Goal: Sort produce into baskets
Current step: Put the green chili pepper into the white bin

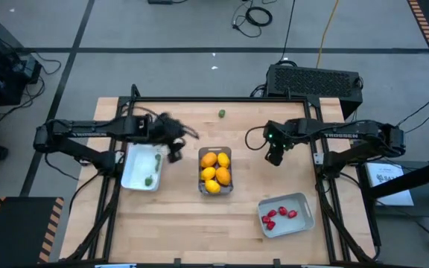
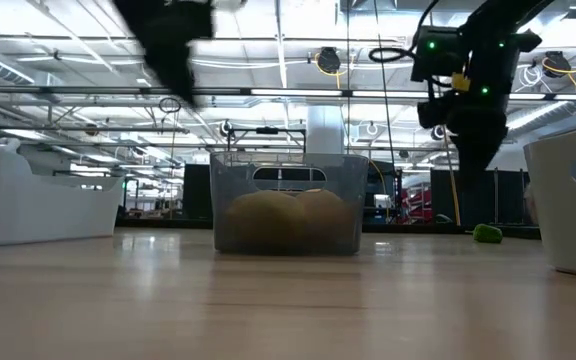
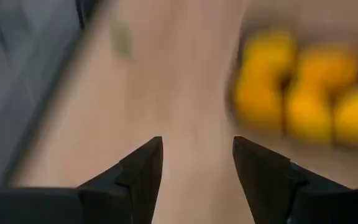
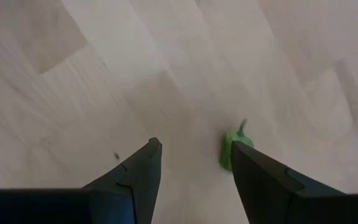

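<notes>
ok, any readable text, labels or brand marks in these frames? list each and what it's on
"TROSSEN", barely legible: light lettering along the right arm.
Similar lettering along the left arm: too blurred to read.
Printed sheet beside the table, right side: too small to read.
Nothing else readable.

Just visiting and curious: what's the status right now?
Left gripper open, empty, between white tray and lemon bin. Right gripper open above table. One green piece left loose; path clear.

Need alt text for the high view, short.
Overhead view of a wooden table with three bins in a row: a white tray with green pieces, a clear bin of yellow and orange fruit, a grey tray of red pieces. The left gripper and right gripper hover between the bins, both empty; one green piece lies near the far edge.
</notes>
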Action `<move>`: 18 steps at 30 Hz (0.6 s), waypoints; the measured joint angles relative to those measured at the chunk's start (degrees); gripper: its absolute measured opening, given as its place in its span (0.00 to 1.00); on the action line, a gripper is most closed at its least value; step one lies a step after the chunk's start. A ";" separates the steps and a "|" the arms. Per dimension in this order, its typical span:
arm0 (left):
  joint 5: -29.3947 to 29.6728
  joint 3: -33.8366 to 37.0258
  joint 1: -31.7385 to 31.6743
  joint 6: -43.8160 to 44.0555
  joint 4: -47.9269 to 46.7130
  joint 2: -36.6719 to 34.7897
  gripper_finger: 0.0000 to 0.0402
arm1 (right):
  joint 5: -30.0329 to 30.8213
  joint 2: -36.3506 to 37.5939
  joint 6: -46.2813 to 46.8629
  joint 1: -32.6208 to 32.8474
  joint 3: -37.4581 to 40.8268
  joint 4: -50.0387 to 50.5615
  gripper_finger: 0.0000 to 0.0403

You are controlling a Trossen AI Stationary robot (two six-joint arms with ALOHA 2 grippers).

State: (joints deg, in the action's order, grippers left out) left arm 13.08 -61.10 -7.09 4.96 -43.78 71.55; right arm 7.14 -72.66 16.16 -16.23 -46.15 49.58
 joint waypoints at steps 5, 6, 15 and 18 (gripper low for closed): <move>1.52 3.71 -7.09 -24.03 26.33 -0.82 0.50 | 0.19 0.00 -1.29 0.02 0.00 1.36 0.45; 0.60 4.53 -9.45 -25.83 29.67 -1.38 0.50 | 0.20 0.02 -2.17 0.02 0.00 1.05 0.45; -32.00 15.98 -27.89 -20.23 64.63 -1.17 0.50 | 0.09 0.00 0.99 0.09 -0.02 3.02 0.45; -34.61 18.11 -29.11 -17.67 65.78 -0.50 0.50 | 0.00 0.00 1.19 0.07 0.21 2.71 0.45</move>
State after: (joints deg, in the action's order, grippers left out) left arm -21.53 -42.99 -36.20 -12.71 22.00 71.05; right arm 7.14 -72.66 17.34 -16.16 -45.94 52.29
